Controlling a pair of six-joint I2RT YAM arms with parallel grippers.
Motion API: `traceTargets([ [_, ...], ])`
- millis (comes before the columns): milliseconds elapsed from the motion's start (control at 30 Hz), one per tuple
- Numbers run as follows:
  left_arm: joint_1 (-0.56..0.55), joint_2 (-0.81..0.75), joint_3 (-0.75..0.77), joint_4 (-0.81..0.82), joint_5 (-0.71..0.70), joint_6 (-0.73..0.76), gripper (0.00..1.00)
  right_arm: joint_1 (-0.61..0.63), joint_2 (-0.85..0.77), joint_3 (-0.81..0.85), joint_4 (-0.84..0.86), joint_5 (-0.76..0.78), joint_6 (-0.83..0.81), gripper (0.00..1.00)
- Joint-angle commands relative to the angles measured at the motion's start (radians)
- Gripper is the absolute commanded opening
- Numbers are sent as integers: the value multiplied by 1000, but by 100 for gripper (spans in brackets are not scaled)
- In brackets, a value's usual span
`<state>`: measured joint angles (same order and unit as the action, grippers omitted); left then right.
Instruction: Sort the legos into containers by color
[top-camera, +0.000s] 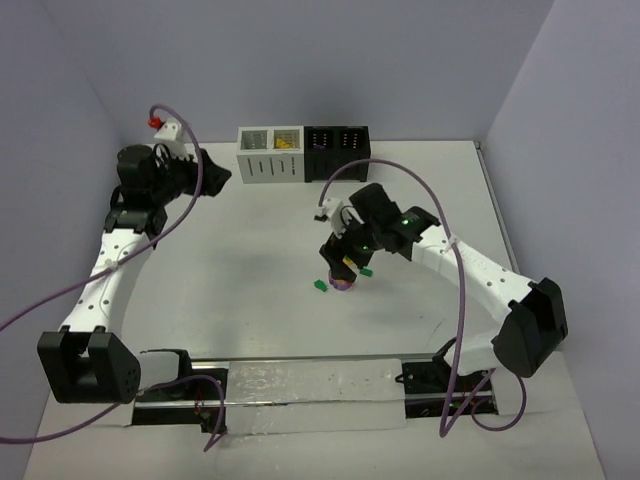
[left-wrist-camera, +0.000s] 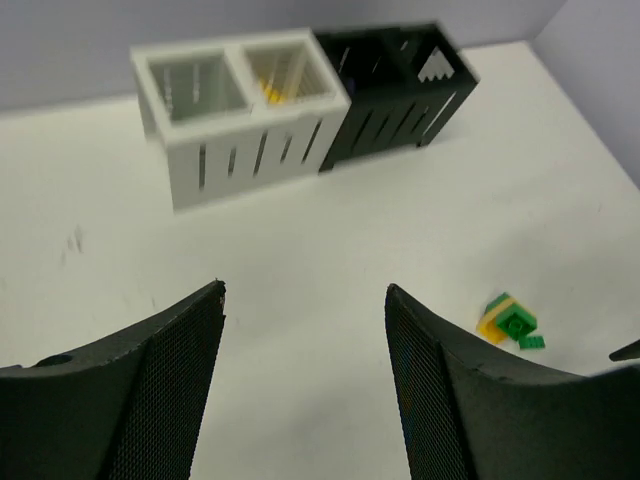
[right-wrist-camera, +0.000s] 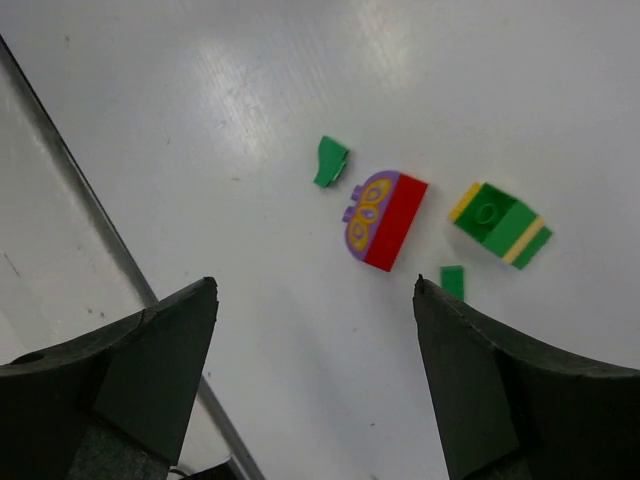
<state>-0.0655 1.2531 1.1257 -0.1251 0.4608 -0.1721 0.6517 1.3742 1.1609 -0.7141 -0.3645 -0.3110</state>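
Right fingers (right-wrist-camera: 120, 380) fill the bottom corners of the right wrist view. Right jaws are spread, nothing in them. Through the gap, on the counter (right-wrist-camera: 230, 110):
- red-purple stack (right-wrist-camera: 388, 222) lying on its side, its purple face with yellow marks turned toward the green chip (right-wrist-camera: 330, 162) just beside it
- green-yellow stack (right-wrist-camera: 500, 224) near it on the other side, not touching
- smaller green chip (right-wrist-camera: 452, 282) just beside that stack

My right arm (top-camera: 475, 268) has its base at the near right and reaches left and away to mid-counter. The wrist is pitched down, with the jaws over the lego cluster. Can't tell from the top view whether the fingertips touch the counter.

Left fingers (left-wrist-camera: 130, 390) are the same: left jaws spread, nothing held. My left arm (top-camera: 105, 260) runs up the left edge with the elbow folded at the far left. The wrist is turned right, held off the counter and facing the bins. It is well apart from the legos, though the green-yellow stack shows at the right edge of the left wrist view.

The bins sit in one row at the far edge of the counter. The white bin (left-wrist-camera: 235, 125) is on the left, with the black bin (left-wrist-camera: 395, 95) touching it on the right, two compartments each. A yellow brick (left-wrist-camera: 270, 92) is in the white bin's right compartment. The black bin's insides are too dark to read.
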Motion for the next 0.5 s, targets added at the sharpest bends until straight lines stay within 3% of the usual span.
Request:
traceTargets([
  [0,12,-82,-73,-72,51,-45,71,63,55,-19,7,109,77,84],
  [267,12,-129,-112,-68,48,-87,71,91,212,-35,83,293,178,84],
  [467,10,-132,-138,-41,56,-118,71,90,291,-31,120,319,176,84],
])
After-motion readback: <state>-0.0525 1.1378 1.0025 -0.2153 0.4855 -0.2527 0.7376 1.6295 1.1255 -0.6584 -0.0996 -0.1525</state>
